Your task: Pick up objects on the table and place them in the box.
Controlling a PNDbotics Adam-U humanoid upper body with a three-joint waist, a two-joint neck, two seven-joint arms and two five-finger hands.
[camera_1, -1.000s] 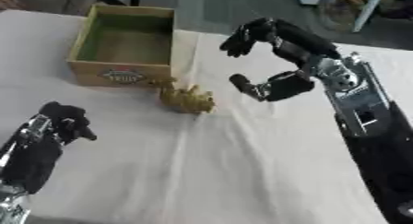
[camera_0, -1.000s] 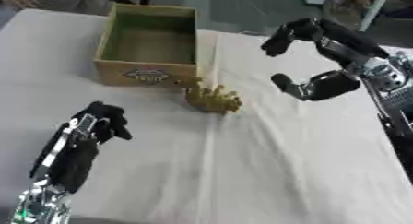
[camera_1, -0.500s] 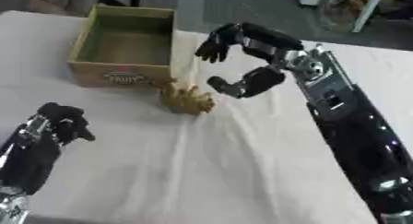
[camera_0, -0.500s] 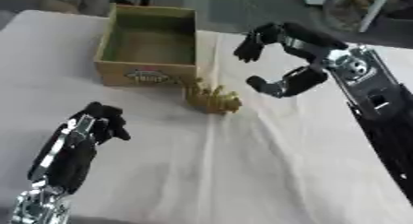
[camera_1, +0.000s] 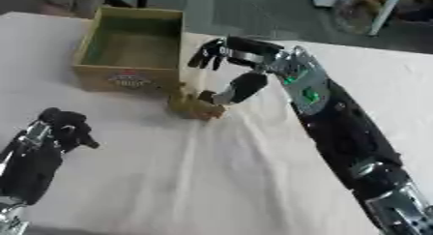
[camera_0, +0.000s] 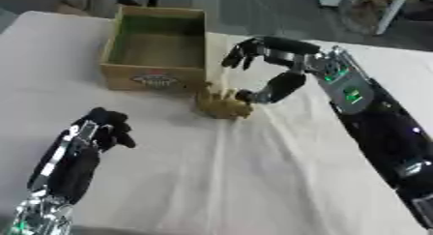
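Note:
A small tan, lumpy toy-like object (camera_0: 223,104) lies on the white cloth just right of the box's front corner. The cardboard box (camera_0: 155,77) with a green inside stands open at the back left and looks empty. My right hand (camera_0: 272,65) hovers over the tan object, fingers spread above and the thumb down at its right side, not closed on it. My left hand (camera_0: 100,128) rests at the lower left with its fingers curled, holding nothing.
The white cloth-covered table (camera_0: 253,181) stretches across the view. Beyond its far edge lie a dark floor and white furniture legs (camera_0: 391,7) at the upper right.
My right hand has moved left and down, from well right of the tan object to directly over it. The left hand has stayed put.

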